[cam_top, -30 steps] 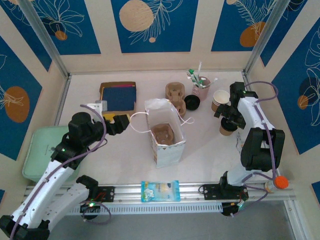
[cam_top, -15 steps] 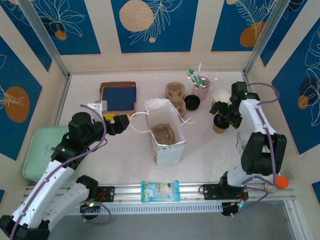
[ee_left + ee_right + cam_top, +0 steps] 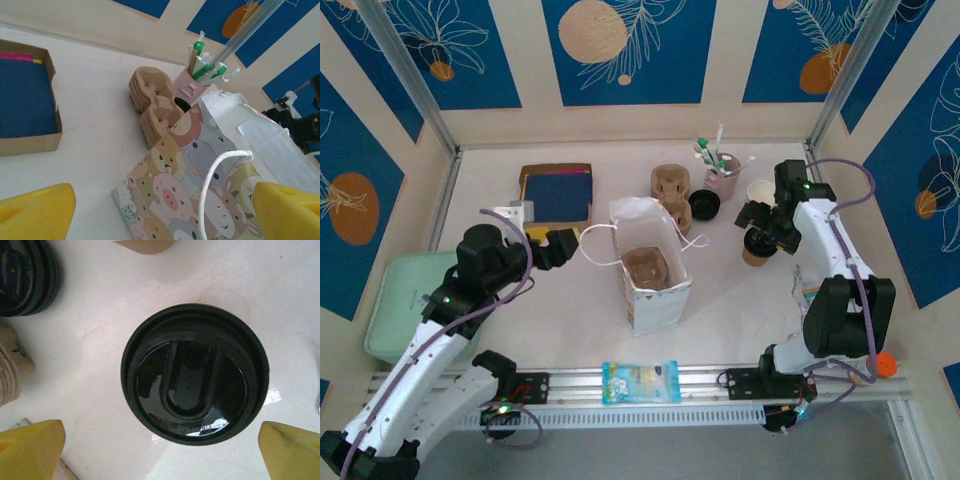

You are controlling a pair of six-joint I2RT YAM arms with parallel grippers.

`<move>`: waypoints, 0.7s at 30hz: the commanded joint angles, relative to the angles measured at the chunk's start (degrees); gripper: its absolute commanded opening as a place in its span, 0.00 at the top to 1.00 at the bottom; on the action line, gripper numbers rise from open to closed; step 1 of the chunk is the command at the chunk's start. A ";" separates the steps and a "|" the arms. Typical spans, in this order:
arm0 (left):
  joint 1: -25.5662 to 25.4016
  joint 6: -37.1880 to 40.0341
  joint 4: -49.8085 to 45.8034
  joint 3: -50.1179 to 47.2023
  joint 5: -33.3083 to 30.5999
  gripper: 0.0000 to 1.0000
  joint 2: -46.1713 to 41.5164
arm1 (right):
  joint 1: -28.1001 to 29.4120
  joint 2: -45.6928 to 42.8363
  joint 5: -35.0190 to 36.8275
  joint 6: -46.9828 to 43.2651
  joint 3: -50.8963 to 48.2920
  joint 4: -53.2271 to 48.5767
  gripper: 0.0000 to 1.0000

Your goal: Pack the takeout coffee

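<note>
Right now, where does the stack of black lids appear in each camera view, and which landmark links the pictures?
Top view: the stack of black lids sits right of centre, just below-left of the pink cup.
Left wrist: a dark sliver at centre, between the cardboard trays and the pink cup.
Right wrist: top-left corner, cropped.
Shared landmark: the cardboard trays beside the lids.

Right arm (image 3: 817, 226) over takeout coffee (image 3: 752, 256)

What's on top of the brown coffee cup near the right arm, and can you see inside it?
A black plastic lid sits on top of the takeout coffee cup. The lid covers the whole opening, so whatever is inside the cup cannot be seen.
</note>
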 commanded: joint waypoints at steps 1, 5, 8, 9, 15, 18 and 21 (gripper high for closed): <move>0.77 1.45 -0.30 1.02 -0.57 0.09 -0.87 | 0.11 -2.10 -0.16 0.59 2.07 -1.95 0.01; 0.78 1.63 -0.83 0.93 -0.86 0.09 -1.27 | 0.11 -2.30 4.30 0.10 2.76 -4.00 0.01; 0.78 1.57 -0.75 0.67 -0.84 0.09 -1.36 | -0.24 -2.17 5.52 -0.55 2.27 -4.61 0.01; 0.78 1.45 -0.68 0.60 -0.76 0.09 -1.35 | -0.33 -2.12 5.22 -0.83 1.84 -4.52 0.01; 0.74 1.19 -0.54 0.42 -0.97 0.09 -1.35 | -0.22 -0.43 2.79 -1.81 -1.13 -2.82 0.01; 0.77 1.19 -0.85 0.49 -1.14 0.09 -1.52 | 0.02 0.65 3.18 -2.33 -2.28 -2.16 0.01; 0.78 1.35 -1.03 0.48 -1.37 0.09 -1.79 | 0.24 1.78 3.62 -2.56 -3.19 -1.63 0.01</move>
